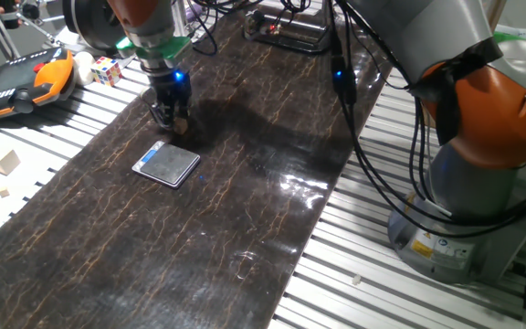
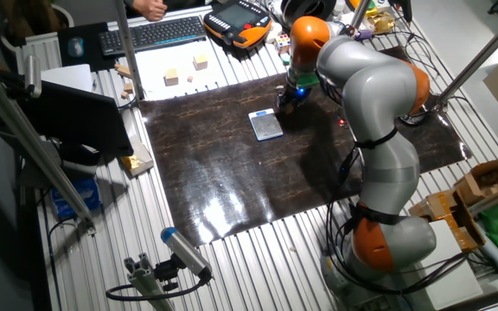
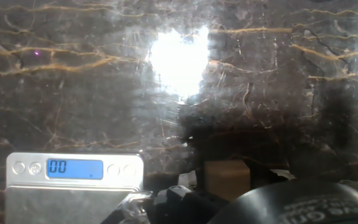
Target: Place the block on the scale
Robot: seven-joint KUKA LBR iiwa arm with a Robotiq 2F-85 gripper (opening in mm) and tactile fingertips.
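Observation:
The scale (image 1: 166,164) lies flat on the dark marbled mat, with a dark top and a silver rim. It also shows in the other fixed view (image 2: 266,125), and in the hand view (image 3: 73,180) its blue display is lit. My gripper (image 1: 173,118) stands just beyond the scale's far corner, low over the mat. It is closing on the block (image 1: 180,117), a tiny tan cube. In the hand view the block (image 3: 225,177) sits between the dark fingers, to the right of the scale. My gripper also shows in the other fixed view (image 2: 286,101).
An orange teach pendant (image 1: 16,82) and a multicoloured puzzle cube (image 1: 108,70) lie left of the mat. Larger pale wooden blocks (image 1: 5,163) sit on the slatted table. Black cables (image 1: 373,155) hang from the arm over the mat's right side. A keyboard (image 2: 158,33) lies at the far side.

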